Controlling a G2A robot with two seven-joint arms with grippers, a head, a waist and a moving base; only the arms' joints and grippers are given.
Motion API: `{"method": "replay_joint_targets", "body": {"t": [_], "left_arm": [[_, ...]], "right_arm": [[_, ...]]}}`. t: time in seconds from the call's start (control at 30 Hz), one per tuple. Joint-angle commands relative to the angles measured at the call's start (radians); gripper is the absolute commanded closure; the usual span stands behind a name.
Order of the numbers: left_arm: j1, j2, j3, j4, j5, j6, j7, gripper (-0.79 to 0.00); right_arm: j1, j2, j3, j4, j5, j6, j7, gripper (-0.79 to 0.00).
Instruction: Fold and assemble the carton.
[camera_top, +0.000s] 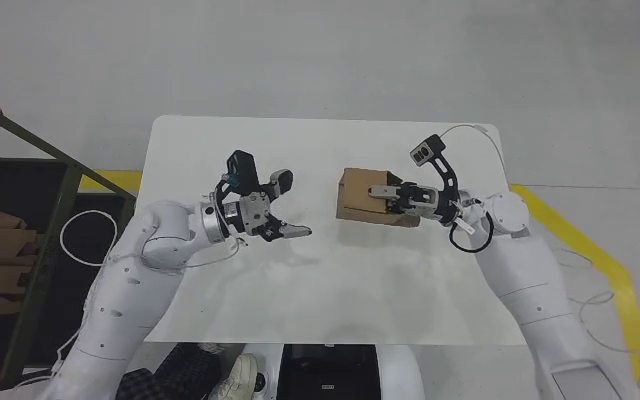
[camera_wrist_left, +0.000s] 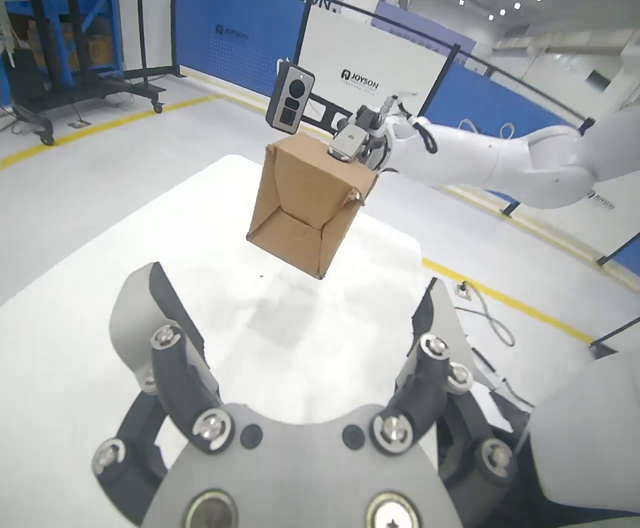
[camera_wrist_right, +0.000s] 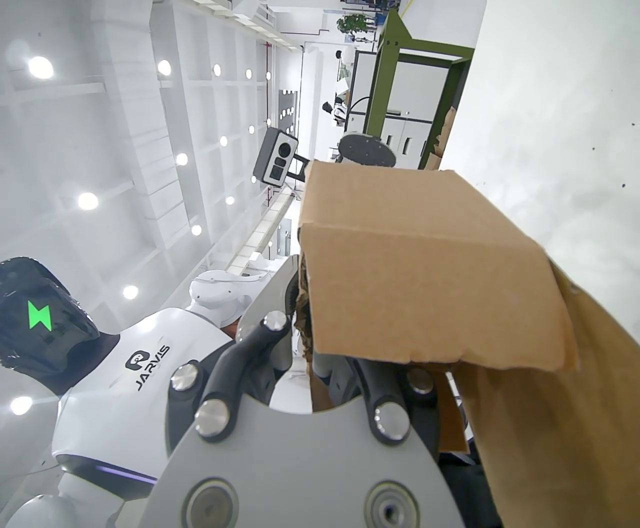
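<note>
A brown cardboard carton (camera_top: 365, 195) is held above the white table (camera_top: 200, 140), right of centre. In the left wrist view the carton (camera_wrist_left: 305, 210) hangs in the air with folded flaps facing my left gripper. My right gripper (camera_top: 385, 192) is shut on the carton's upper wall. In the right wrist view the carton (camera_wrist_right: 425, 280) covers one finger, and the other finger (camera_wrist_right: 272, 305) lies along its outside. My left gripper (camera_top: 285, 205) stands open a short way left of the carton, with nothing between its fingers (camera_wrist_left: 150, 295).
The table's near half (camera_top: 340, 300) is bare white surface. A dark rack with cardboard pieces (camera_top: 15, 250) stands off the table's left side. Yellow floor tape (camera_top: 545, 210) runs past the right edge.
</note>
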Motion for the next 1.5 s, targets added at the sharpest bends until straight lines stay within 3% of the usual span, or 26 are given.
{"method": "replay_joint_targets", "body": {"t": [0.0, 0.33, 1.0, 1.23, 1.47], "left_arm": [[0.003, -0.003, 0.003, -0.005, 0.125, -0.004, 0.077, -0.785], [0.006, -0.009, 0.019, -0.007, 0.499, -0.001, 0.346, -0.785], [0.007, -0.009, 0.024, 0.002, 0.508, 0.019, 0.33, -0.785], [-0.084, -0.003, 0.064, 0.062, 0.667, -0.109, 0.339, -0.785], [-0.171, 0.014, 0.162, 0.159, 0.707, -0.109, 0.461, -0.785]], "right_arm": [[0.002, -0.001, -0.003, 0.003, -0.002, 0.004, 0.0, 0.0], [0.009, -0.002, -0.014, 0.012, -0.003, 0.017, 0.017, 0.0], [0.009, -0.002, -0.013, 0.017, 0.005, 0.017, 0.025, 0.0], [-0.003, -0.002, -0.02, -0.014, -0.027, 0.041, -0.029, 0.0], [0.017, -0.01, -0.043, 0.012, -0.021, 0.04, -0.032, 0.0]]}}
